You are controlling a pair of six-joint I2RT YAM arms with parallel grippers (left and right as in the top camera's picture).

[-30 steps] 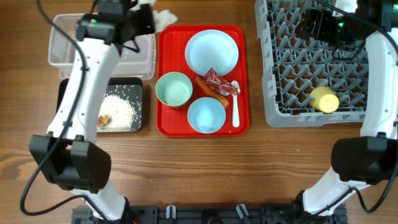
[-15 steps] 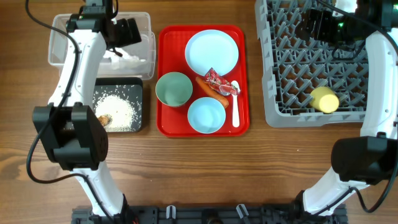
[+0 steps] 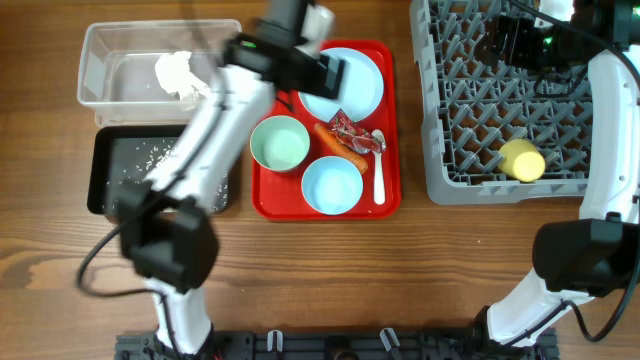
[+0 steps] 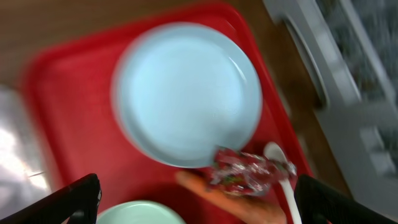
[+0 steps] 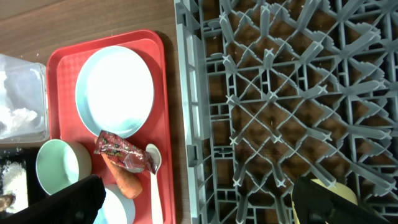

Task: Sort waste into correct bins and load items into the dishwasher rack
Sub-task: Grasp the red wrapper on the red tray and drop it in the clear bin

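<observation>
My left gripper hangs open and empty over the red tray, at the left edge of the light blue plate. Just in front of the plate lie the red-and-clear wrapper, the carrot and the white spoon. The green bowl and blue bowl stand on the same tray. A crumpled tissue lies in the clear tub. Rice is scattered in the black tray. My right gripper is open above the grey rack, where the yellow cup lies.
The red tray sits between the two bins on the left and the rack on the right. My left arm crosses above the black tray and the tub's right end. Bare wood runs along the table's front.
My left arm has swung right from the clear tub to over the red tray. Its gripper has opened, and the tissue now lies in the tub. The right arm has stayed still.
</observation>
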